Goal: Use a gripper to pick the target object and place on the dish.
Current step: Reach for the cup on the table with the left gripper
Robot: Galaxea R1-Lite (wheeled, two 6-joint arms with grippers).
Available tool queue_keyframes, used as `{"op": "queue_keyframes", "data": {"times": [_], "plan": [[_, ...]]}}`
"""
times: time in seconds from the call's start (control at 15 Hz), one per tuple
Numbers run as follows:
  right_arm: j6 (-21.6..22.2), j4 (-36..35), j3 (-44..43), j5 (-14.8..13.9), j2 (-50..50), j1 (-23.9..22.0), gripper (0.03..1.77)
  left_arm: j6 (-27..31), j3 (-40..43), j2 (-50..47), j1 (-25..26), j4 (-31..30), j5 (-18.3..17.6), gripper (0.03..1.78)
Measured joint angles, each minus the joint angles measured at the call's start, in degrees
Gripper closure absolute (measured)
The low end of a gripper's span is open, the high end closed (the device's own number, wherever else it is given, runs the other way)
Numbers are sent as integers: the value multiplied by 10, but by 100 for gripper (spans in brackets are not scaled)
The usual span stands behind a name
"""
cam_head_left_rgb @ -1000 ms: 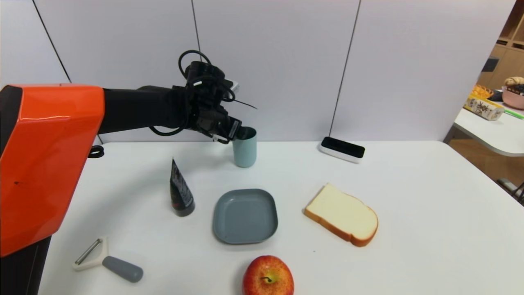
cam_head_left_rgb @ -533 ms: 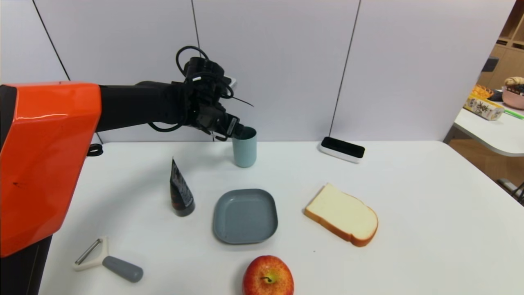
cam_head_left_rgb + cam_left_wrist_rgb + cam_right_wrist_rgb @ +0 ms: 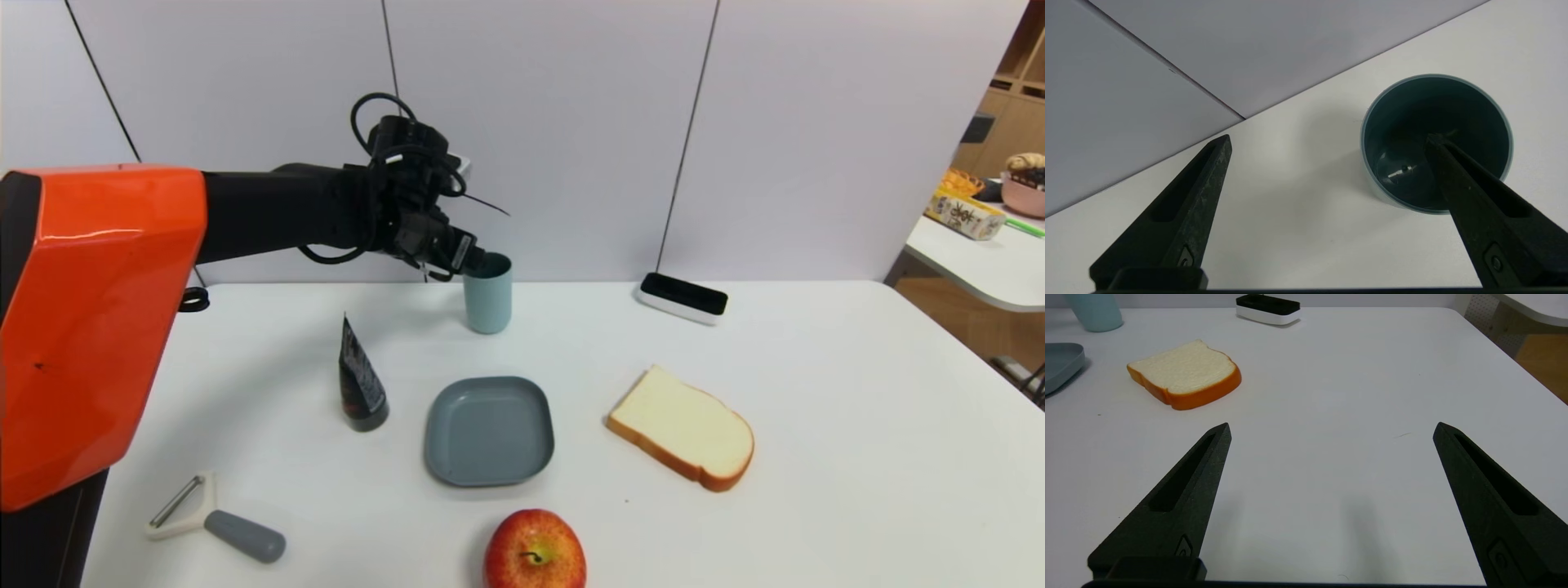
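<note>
My left hand (image 3: pixel 472 260) hangs at the far side of the desk (image 3: pixel 816 392), right at the rim of the cup (image 3: pixel 488 292), tilted forward and down. Its fingers are spread wide and hold nothing. In the left wrist view, one finger (image 3: pixel 1474 196) crosses the cup's (image 3: pixel 1437 143) dark mouth with its tip over the inside, while the other finger (image 3: pixel 1184 212) stands well off to the side over bare desk. So the cup's rim on one side lies between my two fingers, but the cup as a whole does not sit centred in the gap. Whether the finger over the mouth touches the wall I cannot tell.

The cup stands upright on the desk, near the back wall. The dish (image 3: pixel 488 430) lies nearer to me than the cup, almost straight in front of it and apart from it. A black tube (image 3: pixel 359 380) stands just beside the dish on my left, a slice of bread (image 3: pixel 682 429) lies to its right, and an apple (image 3: pixel 535 549) sits at the near edge.

My right hand (image 3: pixel 1331 428) is parked low over the near right part of the desk, its fingers wide apart with nothing between them.
</note>
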Motion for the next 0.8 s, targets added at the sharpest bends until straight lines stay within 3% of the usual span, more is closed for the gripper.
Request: {"op": "queue_keyframes", "data": {"times": [0.8], "plan": [[0,0,0,0,0,0,9,-2,0,29,-2,-15,0,12]]}}
